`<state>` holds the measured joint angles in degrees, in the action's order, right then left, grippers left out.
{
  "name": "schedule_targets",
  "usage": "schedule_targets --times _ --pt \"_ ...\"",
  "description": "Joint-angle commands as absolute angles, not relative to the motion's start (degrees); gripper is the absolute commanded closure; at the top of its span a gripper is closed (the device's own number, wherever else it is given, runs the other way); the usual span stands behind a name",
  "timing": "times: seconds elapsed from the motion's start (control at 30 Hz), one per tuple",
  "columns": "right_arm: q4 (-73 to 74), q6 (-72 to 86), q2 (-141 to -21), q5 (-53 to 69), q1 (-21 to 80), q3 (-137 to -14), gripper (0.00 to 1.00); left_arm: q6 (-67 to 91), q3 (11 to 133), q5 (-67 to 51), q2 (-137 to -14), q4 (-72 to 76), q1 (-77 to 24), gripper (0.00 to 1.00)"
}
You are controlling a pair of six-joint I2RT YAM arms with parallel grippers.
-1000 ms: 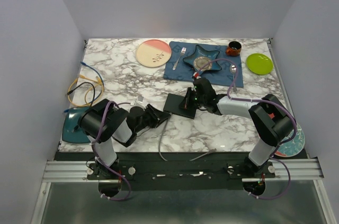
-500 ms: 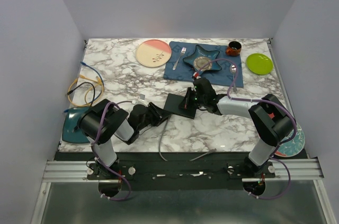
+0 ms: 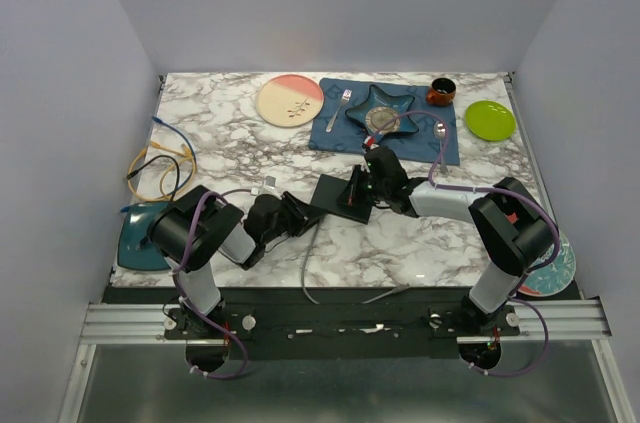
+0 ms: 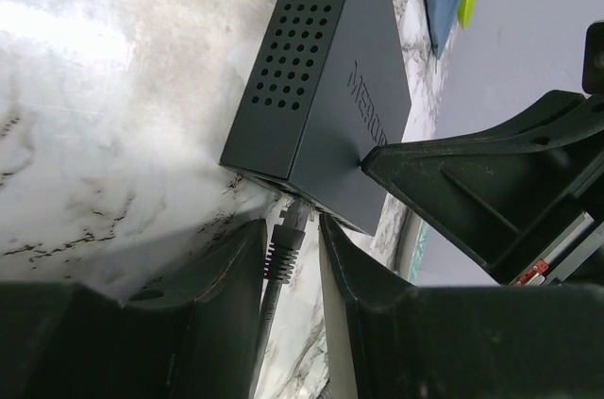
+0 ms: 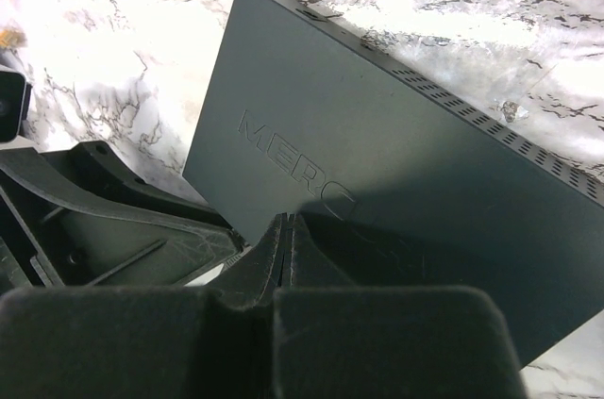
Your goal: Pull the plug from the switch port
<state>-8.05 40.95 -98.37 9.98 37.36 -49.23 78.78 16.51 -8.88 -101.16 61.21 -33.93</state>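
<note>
At the switch [image 4: 330, 88] socket edge the left pincer [image 4: 291, 222] narrowly brackets the plug [image 4: 286, 246], a sliver apart; the right pincer [image 5: 288, 229], fingers together, presses the switch top.

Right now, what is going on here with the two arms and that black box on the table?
The right gripper is shut and rests its tip on top of the switch, seemingly to hold it in place on the marble table. The left gripper has a finger on each side of the plug, which sits in a port on the switch's edge. A thin gap shows beside the plug, so the jaws do not look clamped. The plug is not yet pulled out.
</note>
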Motion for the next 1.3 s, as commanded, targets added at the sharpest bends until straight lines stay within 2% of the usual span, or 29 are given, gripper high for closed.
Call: schedule_targets --times 0.0,0.27,0.6,0.7,0.83,1.27 --pt "-7.03 40.69 -100.55 10.63 37.00 -48.69 0.99 78.49 17.31 -5.89 -102.04 58.89 -34.54 0.62" --pt "-7.47 40.87 -101.16 11.34 37.00 -48.52 1.00 79.10 17.49 -5.71 -102.83 58.80 -34.63 0.66" --pt "-7.73 40.87 -101.43 11.60 37.00 -48.16 0.99 79.36 17.14 -5.63 -103.36 60.03 -34.63 0.77" --pt "-7.73 40.87 -101.16 11.51 37.00 -47.99 0.99 79.45 16.70 -5.89 -103.62 60.73 -34.63 0.84" --pt "-7.65 40.52 -100.02 11.08 37.00 -47.64 0.99 79.37 16.09 -5.98 -103.89 61.96 -34.63 0.99" --pt "-6.33 37.44 -91.15 10.90 38.32 -43.77 0.99 79.89 14.85 -6.77 -106.26 65.39 -34.54 1.00"
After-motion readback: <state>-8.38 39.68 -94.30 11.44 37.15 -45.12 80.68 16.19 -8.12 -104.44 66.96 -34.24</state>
